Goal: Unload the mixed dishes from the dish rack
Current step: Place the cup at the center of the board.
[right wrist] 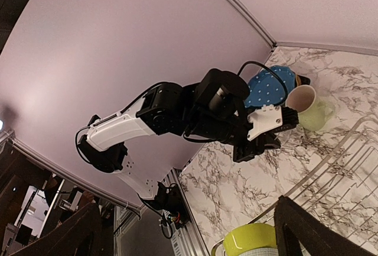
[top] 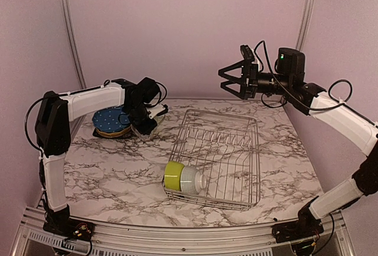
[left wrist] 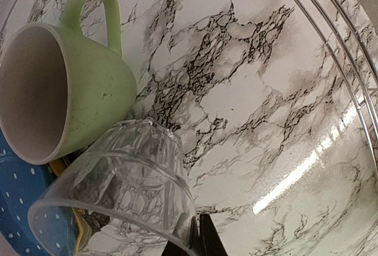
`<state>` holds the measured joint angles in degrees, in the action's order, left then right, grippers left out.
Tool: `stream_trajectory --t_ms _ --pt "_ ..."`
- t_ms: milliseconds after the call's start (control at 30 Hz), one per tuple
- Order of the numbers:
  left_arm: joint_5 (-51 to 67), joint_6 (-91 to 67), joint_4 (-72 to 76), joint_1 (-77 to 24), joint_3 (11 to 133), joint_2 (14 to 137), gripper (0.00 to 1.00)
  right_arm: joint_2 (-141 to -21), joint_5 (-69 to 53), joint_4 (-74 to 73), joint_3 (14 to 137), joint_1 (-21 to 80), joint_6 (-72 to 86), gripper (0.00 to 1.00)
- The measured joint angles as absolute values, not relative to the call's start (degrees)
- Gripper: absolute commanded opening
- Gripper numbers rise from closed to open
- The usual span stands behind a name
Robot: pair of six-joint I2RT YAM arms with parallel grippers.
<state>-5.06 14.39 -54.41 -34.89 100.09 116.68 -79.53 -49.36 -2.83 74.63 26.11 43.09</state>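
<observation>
The left arm point(top: 94, 97) is stretched to the far left of the white, grey-veined marble desk point(top: 106, 173). The left jaws are narrow. In the left wrist view their dark fingers point(left wrist: 207, 241) sit close together with the wall of a small clear glass point(left wrist: 118, 188) between them, just at its rim. The glass's mouth faces the wrist camera; whether its base rests on the desk cannot be told.

Just beyond the glass, on the far side from the left jaws and touching or nearly touching it, is a pale green ceramic mug point(left wrist: 88, 90). Its open mouth also faces the camera and its handle points away.

Beside the left jaws, on the side away from the rack, lies a round blue plate with white dots point(top: 109, 117). An orange-yellow rim point(top: 112, 132) shows beneath it.

The large silver wire dish rack point(top: 248, 149) lies on the other side of the left jaws, near but apart from them.

The right jaws are spread wide, gripping nothing, and hang high in the air over the rack's far end. Well below them, at the rack's near left corner, a lime-green bowl point(top: 173, 174) and a white ribbed bowl point(top: 190, 180) lie on their sides, pressed together.
</observation>
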Motion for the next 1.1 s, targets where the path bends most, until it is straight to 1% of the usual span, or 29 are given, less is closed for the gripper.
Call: stream_trajectory --t_ms 667,1100 --pt "-5.7 14.7 -54.4 -33.9 104.4 120.6 0.00 -79.5 -49.4 -3.1 74.6 26.1 43.0 0.98" --pt "-6.0 15.9 -54.4 -32.9 105.7 121.1 0.00 -79.7 -49.5 -3.7 74.6 26.1 43.0 0.98"
